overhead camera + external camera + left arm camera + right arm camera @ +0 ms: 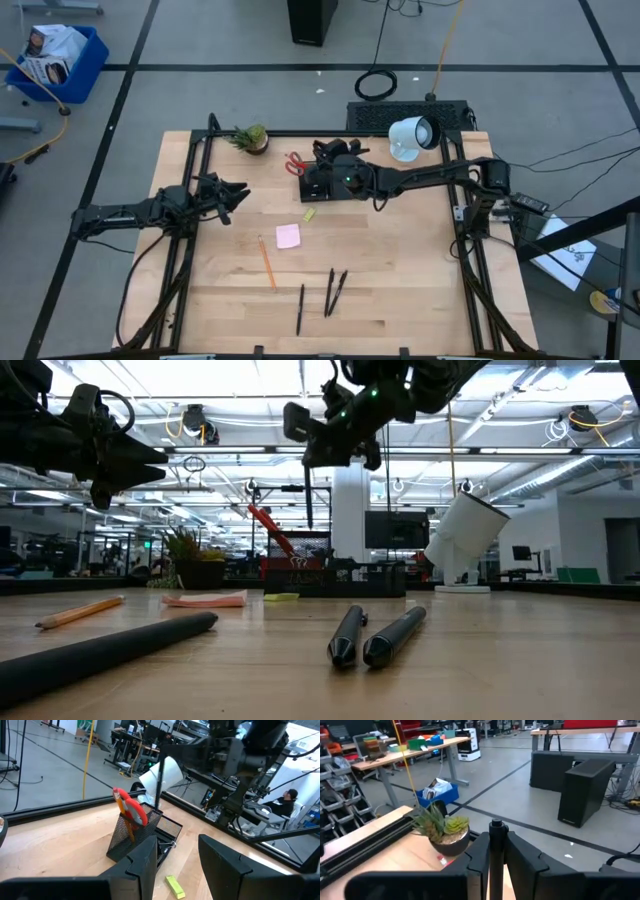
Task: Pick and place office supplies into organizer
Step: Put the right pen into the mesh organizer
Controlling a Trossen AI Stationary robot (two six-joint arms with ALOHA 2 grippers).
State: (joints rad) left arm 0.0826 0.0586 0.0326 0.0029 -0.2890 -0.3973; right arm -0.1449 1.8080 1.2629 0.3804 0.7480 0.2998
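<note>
Right gripper (335, 160): raised above the organizer (322, 180) at the far middle of the table, fingers (481, 857) pinched on a black pen (495, 845) that hangs upright, tip pointing down toward the cup section (the low view shows it still above the mesh).
Left gripper (238, 195): hovering over the left part of the table, facing the organizer, jaws parted with nothing between them.
Organizer: black mesh, holding red-handled scissors (295, 160) and an orange pencil (127, 822), both standing tilted in the taller section.
Loose supplies on the wooden table (420, 270):
- yellow piece (309, 214), just in front of the organizer;
- pink sticky-note pad (288, 236), nearer the middle;
- second orange pencil (267, 264), beside the pad on the near-left;
- three more black pens (333, 292) toward the near edge, two lying almost together, one apart.
Other items: small potted plant (251, 138) at the far left corner; white round device (412, 135) at the far right.
</note>
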